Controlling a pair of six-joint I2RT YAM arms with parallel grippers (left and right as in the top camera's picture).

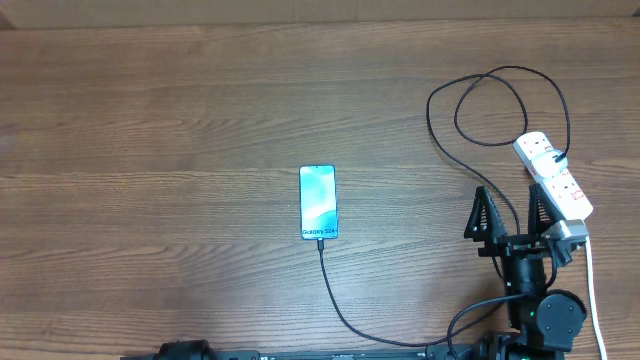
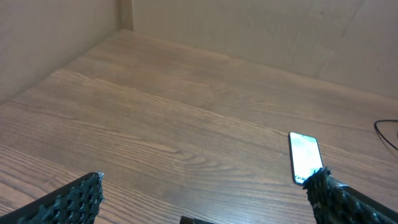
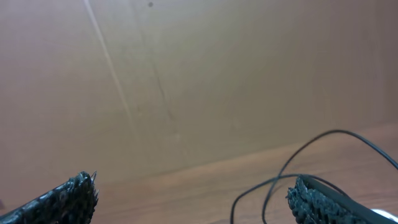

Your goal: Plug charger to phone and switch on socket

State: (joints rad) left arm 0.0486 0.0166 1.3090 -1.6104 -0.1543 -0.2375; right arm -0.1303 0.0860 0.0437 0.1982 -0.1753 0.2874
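The phone (image 1: 318, 203) lies flat mid-table with its light blue screen up; it also shows in the left wrist view as the phone (image 2: 304, 157). The charger (image 1: 340, 300), a thin black cable, runs from the phone's bottom edge toward the table front. It loops at the far right and meets the white socket (image 1: 555, 176). Whether its tip is seated in the phone I cannot tell. My right gripper (image 1: 510, 213) hovers open just left of the socket, nothing between its fingers. My left gripper (image 2: 205, 180) is open and empty, with the phone beyond its right finger (image 2: 336, 199).
The socket's thick white cord (image 1: 592, 290) runs down the right edge past the right arm. Black cable loops (image 3: 336, 134) lie ahead of my right gripper (image 3: 193, 186). Cardboard walls close the back and left sides. Bare wooden tabletop (image 1: 150, 180) spreads left of the phone.
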